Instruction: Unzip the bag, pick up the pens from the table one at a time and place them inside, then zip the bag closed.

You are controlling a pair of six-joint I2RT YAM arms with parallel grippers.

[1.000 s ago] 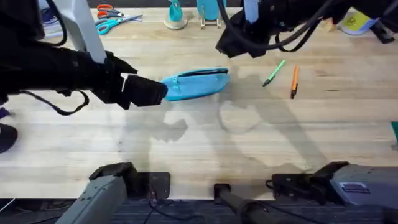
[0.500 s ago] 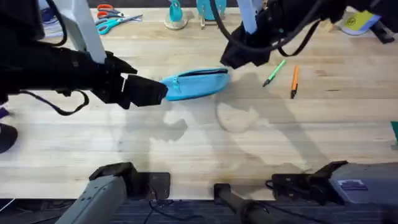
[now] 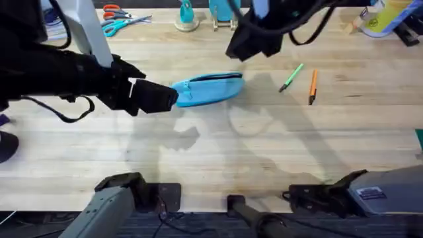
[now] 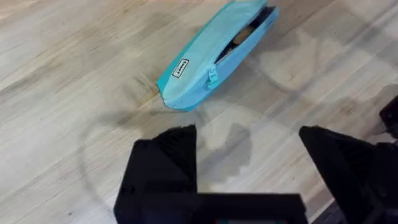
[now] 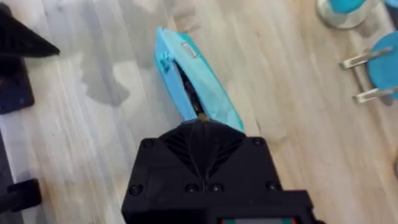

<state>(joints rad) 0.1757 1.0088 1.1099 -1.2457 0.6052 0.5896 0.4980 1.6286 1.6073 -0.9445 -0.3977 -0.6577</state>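
Observation:
The light blue bag (image 3: 208, 88) lies on the table (image 3: 264, 152) near the middle. Its zipper gapes open along the top (image 4: 245, 31), with the pull (image 4: 212, 77) near the left end. My left gripper (image 3: 157, 98) hovers just off that end, open (image 4: 249, 134), with nothing between its fingers and a gap to the bag. My right gripper (image 3: 246, 45) hangs above the far side of the bag's right end, its fingers shut to a point (image 5: 202, 123) over the bag (image 5: 205, 87). The green pen (image 3: 291, 77) and the orange pen (image 3: 312, 86) lie to the right of the bag.
Orange- and teal-handled scissors (image 3: 121, 20) lie at the back left. A teal stand (image 3: 187, 18) and metal-legged holders (image 3: 223, 20) sit along the far edge. A yellow-labelled item (image 3: 380, 20) is at the back right. Bare wood stretches in front of the bag.
The right gripper dipped toward the bag's right end half a second ago and has since drawn back up and away. The left arm, bag and pens have not moved.

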